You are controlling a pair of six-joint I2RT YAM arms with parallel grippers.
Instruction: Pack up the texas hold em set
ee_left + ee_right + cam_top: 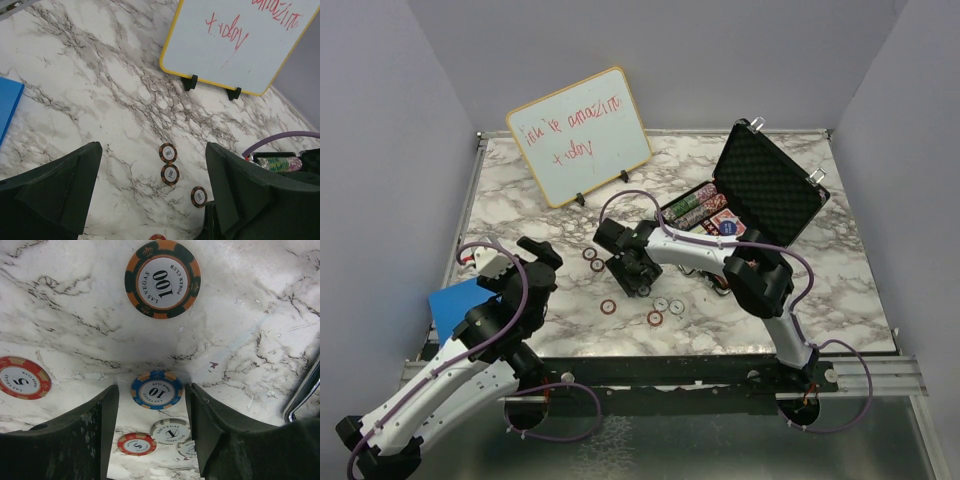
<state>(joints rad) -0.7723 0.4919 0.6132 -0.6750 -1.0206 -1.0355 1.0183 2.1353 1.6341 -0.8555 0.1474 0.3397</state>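
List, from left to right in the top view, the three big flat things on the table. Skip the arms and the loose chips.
blue sheet → whiteboard → briefcase

The left arm (450, 370) angles in from the near left, elbow bent, with the left pincer (153, 150) spread wide and holding nothing. The right arm (695, 250) folds at its elbow and reaches leftward. The right pincer (151, 390) points down, jaws parted.
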